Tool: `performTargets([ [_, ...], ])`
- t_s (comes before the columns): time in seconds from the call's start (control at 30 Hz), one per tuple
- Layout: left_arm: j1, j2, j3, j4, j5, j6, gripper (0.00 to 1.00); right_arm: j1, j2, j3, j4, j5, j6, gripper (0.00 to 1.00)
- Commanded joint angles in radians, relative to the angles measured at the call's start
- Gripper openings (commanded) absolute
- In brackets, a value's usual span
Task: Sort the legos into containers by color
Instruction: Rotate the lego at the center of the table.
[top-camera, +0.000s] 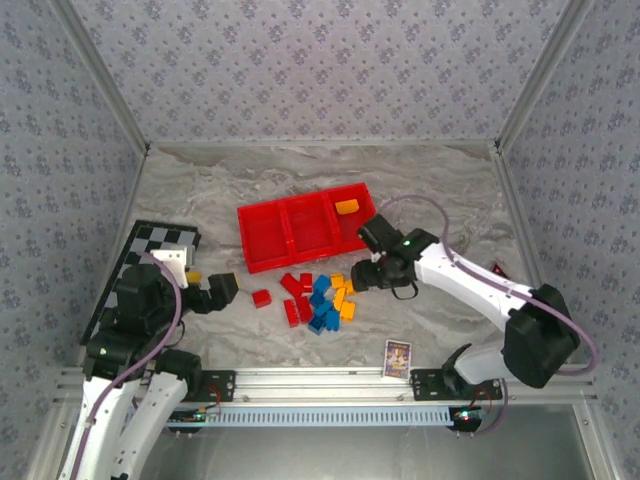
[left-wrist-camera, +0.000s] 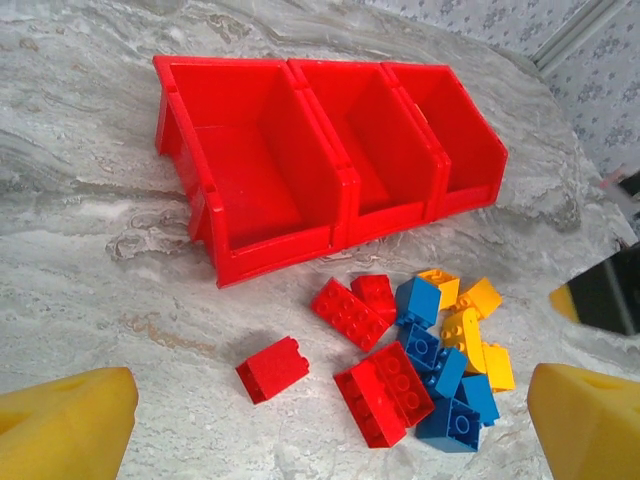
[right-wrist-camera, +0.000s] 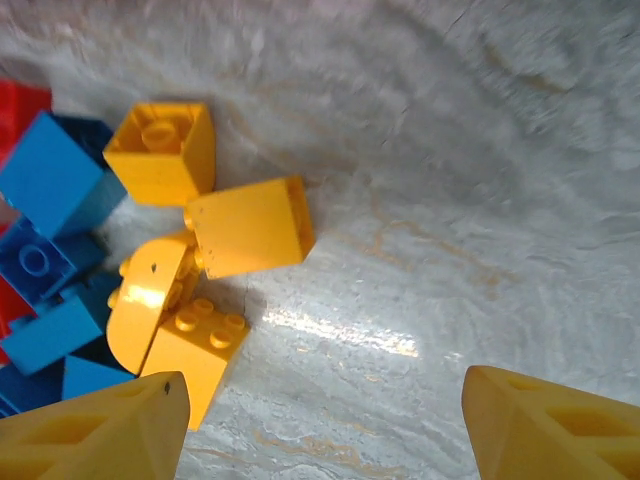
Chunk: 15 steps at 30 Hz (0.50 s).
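Observation:
The legos lie in a loose pile (top-camera: 320, 298) of red, blue and orange-yellow bricks just in front of the containers, a red tray (top-camera: 262, 235) with three compartments. One yellow brick (top-camera: 347, 207) rests in the right compartment. A single red brick (top-camera: 261, 298) sits apart, left of the pile. My left gripper (top-camera: 228, 290) is open beside that lone red brick (left-wrist-camera: 272, 368), holding nothing. My right gripper (top-camera: 362, 278) hovers open at the pile's right edge. Its left fingertip (right-wrist-camera: 100, 430) is next to a yellow brick (right-wrist-camera: 195, 350), with bare table between the fingers.
A black-and-white checkered board (top-camera: 140, 260) lies at the far left under my left arm. A small picture card (top-camera: 397, 357) sits near the front rail (top-camera: 320, 385). Patterned walls close in the table on three sides.

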Motion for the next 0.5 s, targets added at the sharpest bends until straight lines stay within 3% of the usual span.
performTargets([
  [0.0, -0.007, 0.001, 0.004, 0.021, -0.009, 0.013, 1.00, 0.045, 0.083, 0.017, -0.042, 0.005, -0.025, 0.75],
  [0.23, -0.007, 0.000, 0.007, 0.017, -0.018, 0.012, 1.00, 0.095, 0.244, 0.078, -0.050, 0.026, -0.085, 0.75],
  [0.47, -0.007, 0.008, 0.006, 0.017, -0.018, 0.012, 1.00, 0.096, 0.289, 0.097, -0.037, 0.030, -0.098, 0.76],
])
